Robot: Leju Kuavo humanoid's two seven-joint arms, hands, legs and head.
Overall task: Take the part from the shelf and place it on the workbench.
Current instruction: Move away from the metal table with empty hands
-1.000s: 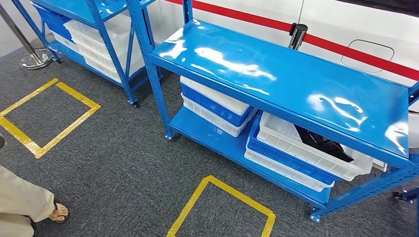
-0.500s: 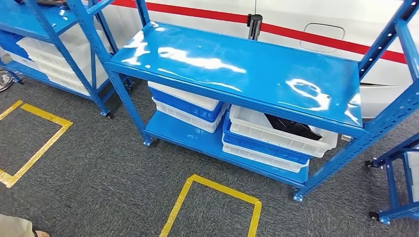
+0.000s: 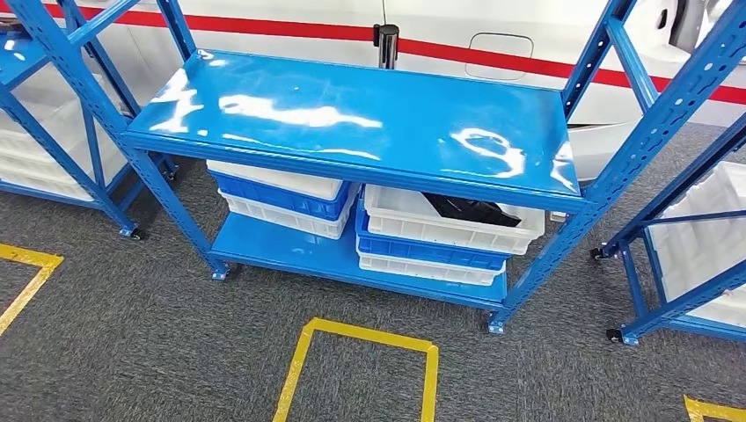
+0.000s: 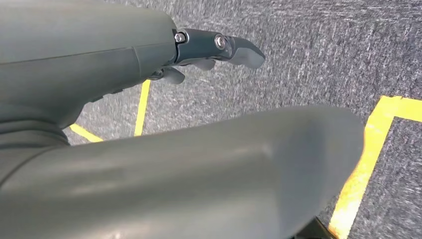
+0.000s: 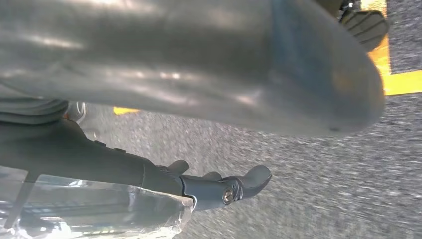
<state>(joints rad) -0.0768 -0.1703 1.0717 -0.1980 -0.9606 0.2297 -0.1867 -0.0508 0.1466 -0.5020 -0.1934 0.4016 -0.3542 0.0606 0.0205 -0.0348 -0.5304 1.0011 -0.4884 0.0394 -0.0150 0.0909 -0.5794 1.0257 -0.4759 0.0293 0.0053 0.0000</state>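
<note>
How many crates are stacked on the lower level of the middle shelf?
6: three in the left stack, white, blue, white; three in the right stack, its top white crate holding a black part. Others behind may be hidden.

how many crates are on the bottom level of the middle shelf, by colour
White crates: 4 (top of left stack, bottom of left stack, top of right stack, bottom of right stack)
Blue crates: 2 (left stack, right stack)
Total: 6
A black part lies in the top right white crate.
</note>
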